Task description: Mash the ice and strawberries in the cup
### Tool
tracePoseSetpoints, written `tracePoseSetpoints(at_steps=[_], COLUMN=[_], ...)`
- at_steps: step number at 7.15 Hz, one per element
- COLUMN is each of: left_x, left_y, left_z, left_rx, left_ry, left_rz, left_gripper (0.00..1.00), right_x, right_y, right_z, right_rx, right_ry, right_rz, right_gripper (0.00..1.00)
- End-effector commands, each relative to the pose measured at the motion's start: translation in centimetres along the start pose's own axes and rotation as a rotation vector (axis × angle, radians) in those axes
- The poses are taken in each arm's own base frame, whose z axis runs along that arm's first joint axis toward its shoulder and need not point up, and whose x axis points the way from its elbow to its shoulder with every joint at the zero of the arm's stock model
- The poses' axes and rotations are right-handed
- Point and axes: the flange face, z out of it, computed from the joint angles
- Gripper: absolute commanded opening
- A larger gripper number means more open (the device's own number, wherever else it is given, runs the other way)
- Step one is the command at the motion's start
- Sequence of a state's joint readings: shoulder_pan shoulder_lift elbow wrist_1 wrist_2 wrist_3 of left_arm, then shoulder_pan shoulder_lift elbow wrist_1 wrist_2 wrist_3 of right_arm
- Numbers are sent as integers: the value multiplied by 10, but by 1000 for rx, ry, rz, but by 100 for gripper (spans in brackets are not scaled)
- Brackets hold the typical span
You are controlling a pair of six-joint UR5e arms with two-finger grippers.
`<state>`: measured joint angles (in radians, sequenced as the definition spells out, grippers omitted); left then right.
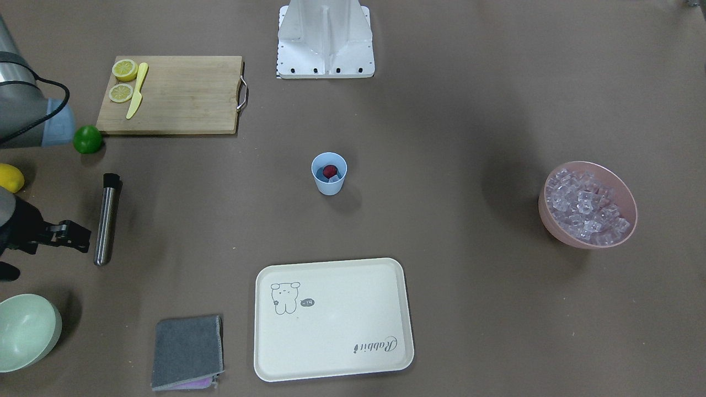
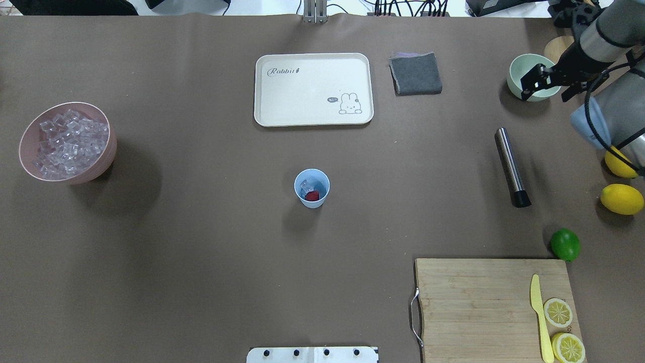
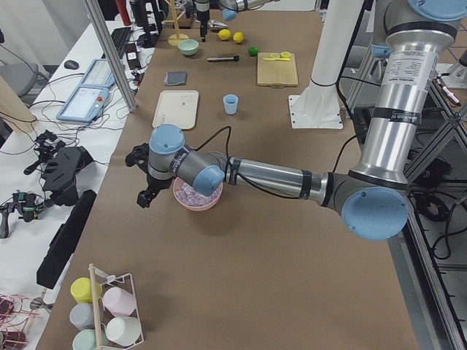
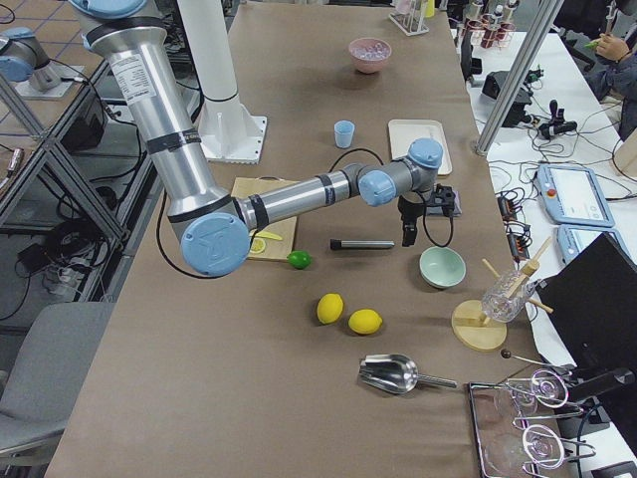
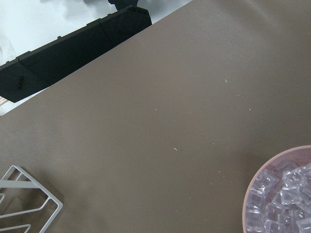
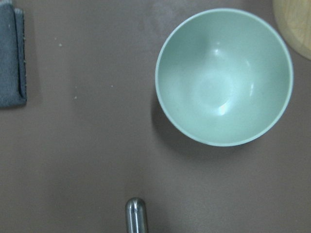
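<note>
The light blue cup (image 1: 329, 175) (image 2: 312, 188) stands upright mid-table. In it lie a red strawberry (image 1: 330, 170) (image 2: 312, 195) and a clear ice cube (image 2: 305, 186). More ice (image 1: 586, 207) (image 2: 68, 142) fills the pink bowl (image 1: 551, 220) (image 2: 108, 151). My right gripper (image 1: 78, 236) (image 2: 526, 85) hovers open and empty next to the pale green bowl, beside a steel muddler (image 1: 107, 219) (image 2: 511, 167) (image 6: 136, 214) lying flat. My left gripper (image 3: 144, 197) hangs just outside the pink bowl, off the table's end side; it is open and empty.
The pale green bowl (image 1: 25, 331) (image 6: 223, 77) is empty. A cream tray (image 1: 331, 320), a grey cloth (image 1: 187, 352), a cutting board (image 1: 182, 96) with lemon slices and a yellow knife, a lime (image 1: 87, 139) and two lemons (image 2: 622, 199) lie around. The robot base (image 1: 325, 38) stands behind the cup.
</note>
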<state>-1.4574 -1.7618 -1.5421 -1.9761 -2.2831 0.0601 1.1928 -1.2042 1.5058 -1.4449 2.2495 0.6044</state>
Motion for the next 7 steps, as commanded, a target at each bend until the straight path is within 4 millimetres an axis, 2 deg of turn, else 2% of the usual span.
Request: tracePoseSetpoints(at_steps=[1, 2, 3, 5, 7], left_x=[-14, -20, -30, -55, -68], left_y=[3, 3, 7, 19, 25], left_z=[-2, -3, 1, 12, 14], left_rx=[-74, -115, -148, -170, -159], left_ry=[-6, -12, -15, -27, -36], left_rz=[-94, -144, -185, -275, -334], left_gripper=[98, 97, 97, 97, 98], right_x=[41, 54, 75, 133, 160], right_y=[-6, 7, 22, 51, 65], right_z=[-60, -66, -66, -50, -34], right_rx=[32, 30, 36, 17, -11], right_ry=[13, 37, 64, 166, 221], right_rz=[-29, -41, -59, -145, -150], right_gripper=[100, 100, 100, 100, 100])
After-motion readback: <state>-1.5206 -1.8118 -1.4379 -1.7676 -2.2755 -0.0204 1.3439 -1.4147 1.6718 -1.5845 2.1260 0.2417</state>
